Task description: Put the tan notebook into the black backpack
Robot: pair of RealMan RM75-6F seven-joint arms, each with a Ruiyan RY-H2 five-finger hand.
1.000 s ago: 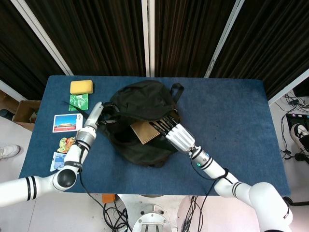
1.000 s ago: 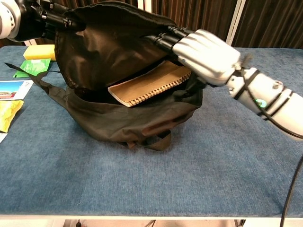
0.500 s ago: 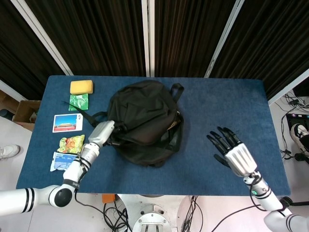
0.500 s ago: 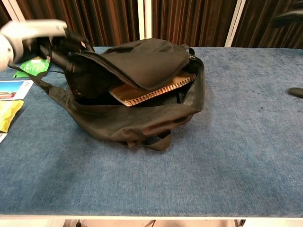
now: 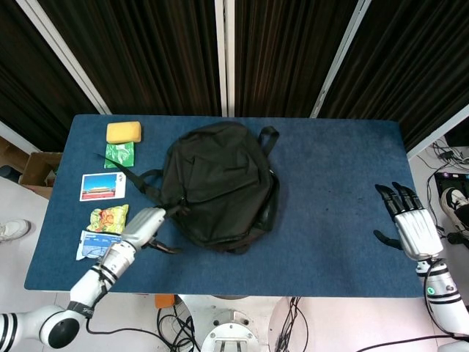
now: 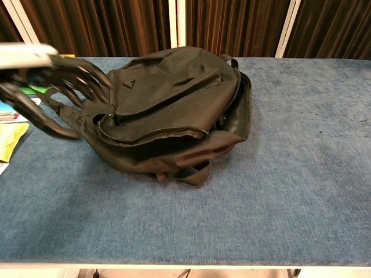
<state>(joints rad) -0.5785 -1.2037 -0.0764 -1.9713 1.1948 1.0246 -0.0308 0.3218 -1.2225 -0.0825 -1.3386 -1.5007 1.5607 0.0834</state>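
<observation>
Blue cloth table [image 5: 330, 191] holds black fabric backpack [image 5: 216, 183], flap now dropped shut; tan notebook hidden, judged inside. Left hand [image 5: 143, 226] released, fingers spread beside strap. Right hand [image 5: 410, 227] withdrawn, empty, spread. Task looks done.

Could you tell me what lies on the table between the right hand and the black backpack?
Nothing: in the head view only bare blue table lies between the right hand, open near the table's right edge, and the black backpack.
</observation>
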